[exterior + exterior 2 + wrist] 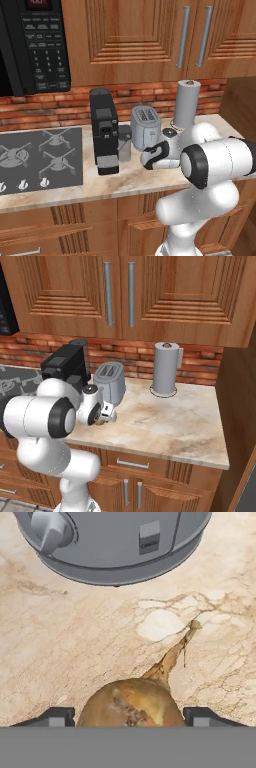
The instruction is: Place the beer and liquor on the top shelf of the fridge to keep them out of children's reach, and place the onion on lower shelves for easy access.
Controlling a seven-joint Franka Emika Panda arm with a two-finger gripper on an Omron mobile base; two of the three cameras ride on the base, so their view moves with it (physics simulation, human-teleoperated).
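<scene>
Between the jaws lies the onion [131,704], by the toaster [112,542].

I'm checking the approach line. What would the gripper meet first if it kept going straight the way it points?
The onion, sitting right between the fingertips of the gripper; the counter lies just beneath it.

The onion [132,704], tan-yellow and round, is lying on the marble surface [60,647]; its thin stem is pointing away toward the toaster [112,542].
</scene>
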